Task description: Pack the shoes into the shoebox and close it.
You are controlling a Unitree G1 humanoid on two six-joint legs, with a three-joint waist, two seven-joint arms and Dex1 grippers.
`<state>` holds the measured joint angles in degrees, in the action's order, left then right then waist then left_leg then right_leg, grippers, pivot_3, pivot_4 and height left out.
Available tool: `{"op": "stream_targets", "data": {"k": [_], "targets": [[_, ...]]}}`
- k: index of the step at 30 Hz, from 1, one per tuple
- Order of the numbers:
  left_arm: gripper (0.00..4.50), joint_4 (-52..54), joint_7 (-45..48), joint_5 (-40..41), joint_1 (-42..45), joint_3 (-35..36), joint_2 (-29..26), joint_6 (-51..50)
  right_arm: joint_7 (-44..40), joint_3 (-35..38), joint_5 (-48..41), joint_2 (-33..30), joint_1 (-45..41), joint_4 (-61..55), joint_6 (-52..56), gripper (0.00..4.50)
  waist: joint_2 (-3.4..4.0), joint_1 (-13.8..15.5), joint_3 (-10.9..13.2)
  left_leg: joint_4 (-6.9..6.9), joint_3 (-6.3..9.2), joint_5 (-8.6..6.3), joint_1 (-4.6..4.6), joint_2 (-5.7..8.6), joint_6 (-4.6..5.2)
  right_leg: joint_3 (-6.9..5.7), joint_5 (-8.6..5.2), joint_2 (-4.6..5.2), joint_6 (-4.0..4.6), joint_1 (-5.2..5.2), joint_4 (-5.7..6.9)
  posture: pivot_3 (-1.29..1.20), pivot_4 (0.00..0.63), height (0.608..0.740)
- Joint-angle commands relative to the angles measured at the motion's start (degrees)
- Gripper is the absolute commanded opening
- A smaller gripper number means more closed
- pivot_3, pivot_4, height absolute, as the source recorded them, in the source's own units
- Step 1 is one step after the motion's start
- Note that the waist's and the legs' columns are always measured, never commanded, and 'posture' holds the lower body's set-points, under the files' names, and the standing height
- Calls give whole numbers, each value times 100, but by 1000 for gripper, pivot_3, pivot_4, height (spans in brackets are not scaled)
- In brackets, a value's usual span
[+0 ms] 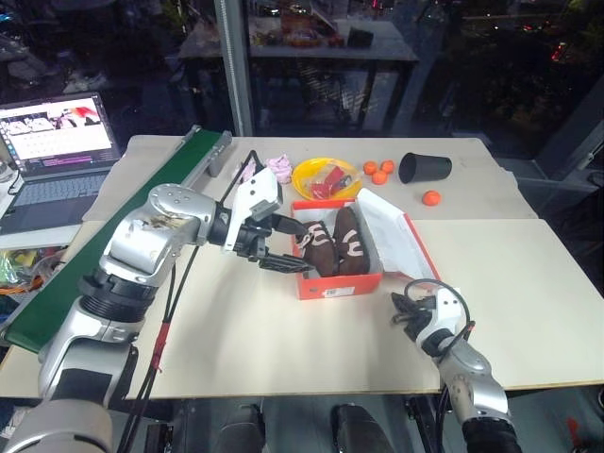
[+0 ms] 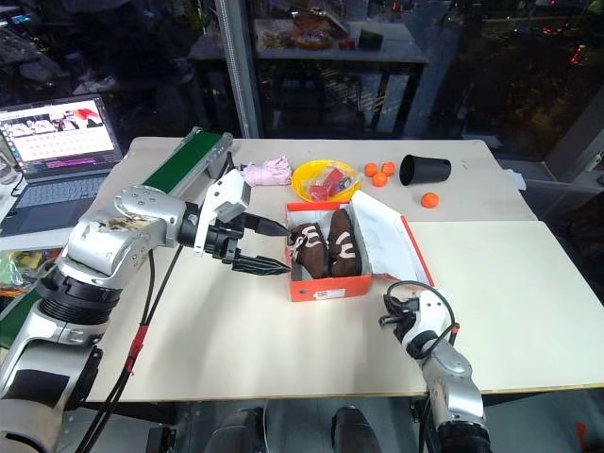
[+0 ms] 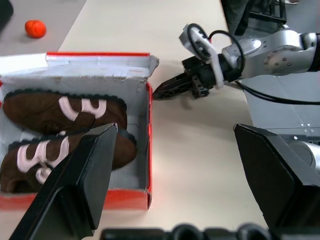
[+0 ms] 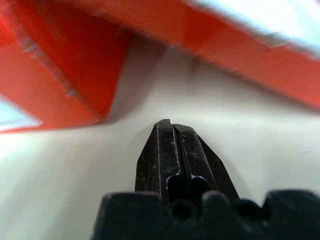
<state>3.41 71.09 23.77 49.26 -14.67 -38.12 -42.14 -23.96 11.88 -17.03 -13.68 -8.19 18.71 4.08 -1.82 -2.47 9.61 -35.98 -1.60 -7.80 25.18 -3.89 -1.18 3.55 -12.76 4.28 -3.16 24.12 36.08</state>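
At frame centre, the red-orange cardboard shoebox [image 1: 340, 283] sits open on the cream tabletop [image 1: 528, 302], a white label on its front unreadable. Both dark brown fuzzy shoes [image 1: 332, 243] lie inside. Left gripper [image 1: 281, 243] fingers apart at the box's left edge; right gripper [image 1: 400, 309] fingers pressed together, lower right.

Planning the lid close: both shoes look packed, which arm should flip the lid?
Right, probably. The right gripper, shut and empty, sits low beside the red-orange cardboard shoebox's open lid, which leans toward that side. The left gripper hangs open at the opposite wall, over the dark brown fuzzy shoes.
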Motion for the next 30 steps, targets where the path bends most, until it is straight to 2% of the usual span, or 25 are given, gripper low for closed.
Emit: {"op": "stream_targets", "data": {"k": [1,6,9,12,16,21,25,30], "targets": [[3984,27,59,-19,178,59,6,109,222,445,-70,-113,-410,809,-450,16,0,1,0,-1,0,0,0,2,0,4,0,0,0,0,0,0,150,740],[3984,-14,112,-58,238,37,19,112,3,548,-32,-398,-1196,1711,-1058,16,0,-16,1,-2,-1,1,0,7,1,20,2,-6,-2,-2,-1,0,150,740],[3984,0,138,-67,229,75,-54,60,-134,507,-112,-466,-1327,1193,-1075,16,1,-16,1,8,-1,1,1,6,1,24,7,-12,-16,6,3,0,150,740],[3984,23,161,-84,168,99,-120,30,-198,410,-265,-500,-1352,193,-720,16,10,-32,7,19,0,1,3,1,2,28,15,-21,-38,14,3,0,150,740],[3984,28,141,-96,129,104,-161,20,-302,64,-378,-674,-1475,-1207,106,16,13,-30,9,17,1,1,9,-3,2,34,14,-30,-39,24,13,0,150,740],[3984,-15,91,-228,81,246,-441,131,-464,-340,-709,-809,-1708,-2338,1194,16,13,-19,9,11,1,1,6,-4,2,36,11,-32,-32,20,14,0,150,740],[3984,48,30,-225,-93,534,-859,81,-671,-910,-781,-738,-1890,-2720,1849,16,13,-27,9,17,1,0,9,-6,2,37,11,-33,-32,25,11,0,150,740],[3984,374,-101,-134,-418,719,-1063,-45,-812,-1576,-486,-470,-2053,-2455,2000,16,12,18,10,13,1,1,10,-8,2,36,3,-35,-19,23,12,0,150,740]]}}
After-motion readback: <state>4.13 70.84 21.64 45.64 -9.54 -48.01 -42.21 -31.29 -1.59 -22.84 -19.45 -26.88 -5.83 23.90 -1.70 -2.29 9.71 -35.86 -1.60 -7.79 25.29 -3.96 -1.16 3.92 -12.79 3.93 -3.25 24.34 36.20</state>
